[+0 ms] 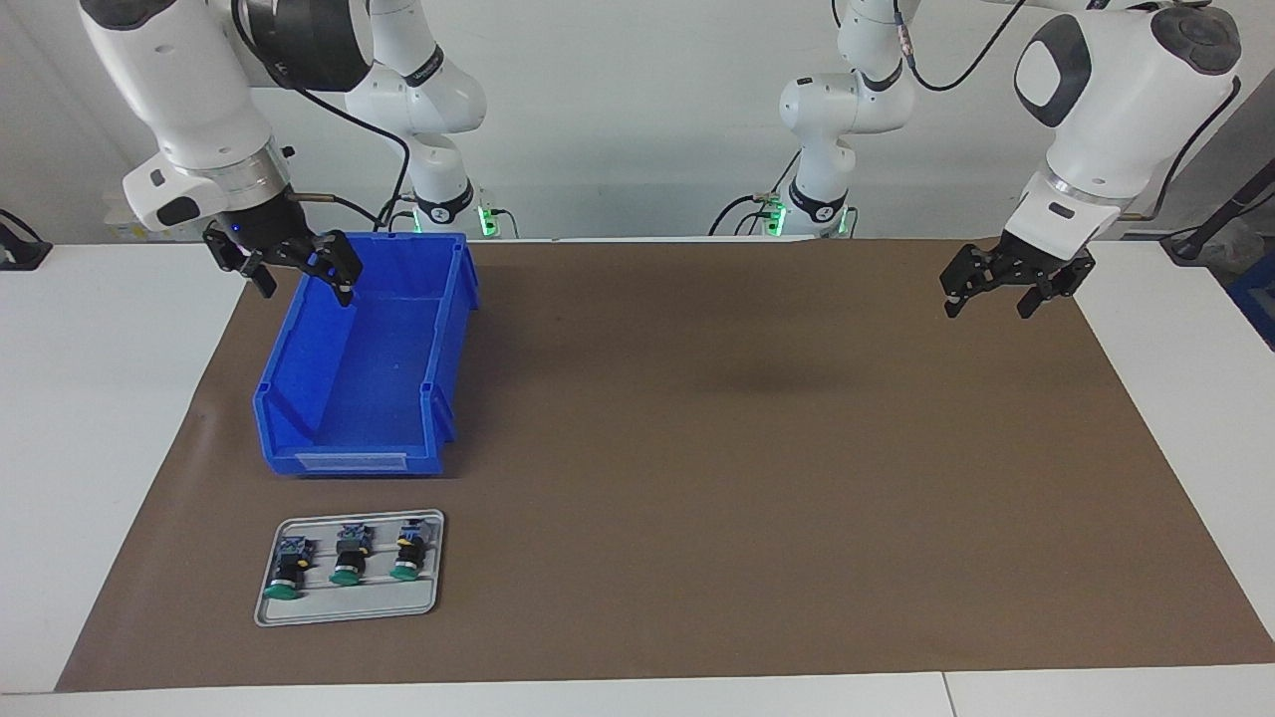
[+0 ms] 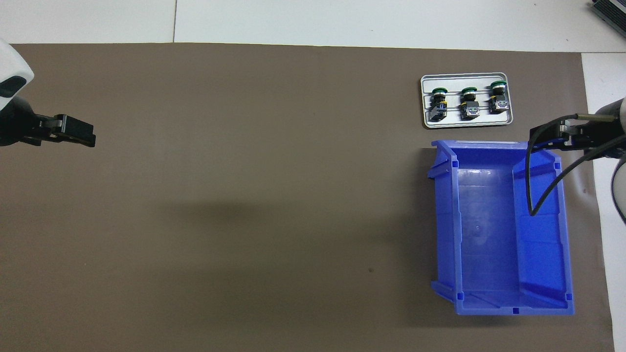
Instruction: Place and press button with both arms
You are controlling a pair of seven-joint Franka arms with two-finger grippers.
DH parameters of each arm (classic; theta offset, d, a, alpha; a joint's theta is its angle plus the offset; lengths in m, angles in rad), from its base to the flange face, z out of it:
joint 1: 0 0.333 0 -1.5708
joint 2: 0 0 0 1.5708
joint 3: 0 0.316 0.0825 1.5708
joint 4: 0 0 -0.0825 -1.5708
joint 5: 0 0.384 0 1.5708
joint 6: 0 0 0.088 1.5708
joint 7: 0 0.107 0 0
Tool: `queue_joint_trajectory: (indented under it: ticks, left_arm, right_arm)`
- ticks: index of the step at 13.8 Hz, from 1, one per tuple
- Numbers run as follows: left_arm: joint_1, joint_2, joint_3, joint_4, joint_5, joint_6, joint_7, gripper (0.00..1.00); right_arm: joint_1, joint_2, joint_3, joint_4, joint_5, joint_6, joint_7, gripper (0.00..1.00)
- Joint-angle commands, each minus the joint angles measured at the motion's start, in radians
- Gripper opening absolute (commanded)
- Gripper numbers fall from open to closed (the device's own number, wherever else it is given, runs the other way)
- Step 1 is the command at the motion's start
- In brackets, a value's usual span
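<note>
Your right pincer hangs spread wide and holding nothing, over the blue bin's end nearest the grey tray. Your left pincer is also gaping and holding nothing, up over the brown mat at the left arm's end of the counter. You have three green-capped buttons lying in a row on the grey tray, farther from the robots than the bin. You get a pale label strip on the bin's front, writing unreadable.
</note>
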Motion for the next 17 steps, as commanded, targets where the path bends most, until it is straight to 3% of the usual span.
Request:
queue_joint_trajectory:
  ticks: [1, 6, 10, 17]
  left_arm:
    - [0.011, -0.033, -0.006, -0.036, 0.002, 0.002, -0.009, 1.0]
    - [0.011, -0.033, -0.006, -0.037, 0.002, 0.002, -0.009, 1.0]
    - [0.011, -0.033, -0.006, -0.037, 0.002, 0.002, -0.009, 1.0]
    - [0.011, -0.032, -0.006, -0.036, 0.002, 0.002, -0.009, 1.0]
  right_arm:
    - [-0.006, -0.001, 0.005, -0.003, 0.023, -0.011, -0.025, 1.0]
    - [-0.014, -0.001, 0.005, -0.005, 0.026, -0.01, -0.028, 1.0]
    - [-0.032, 0.022, 0.003, -0.008, 0.028, 0.068, -0.033, 0.99]
    - [-0.065, 0.232, 0.003, 0.035, 0.019, 0.289, -0.153, 0.98]
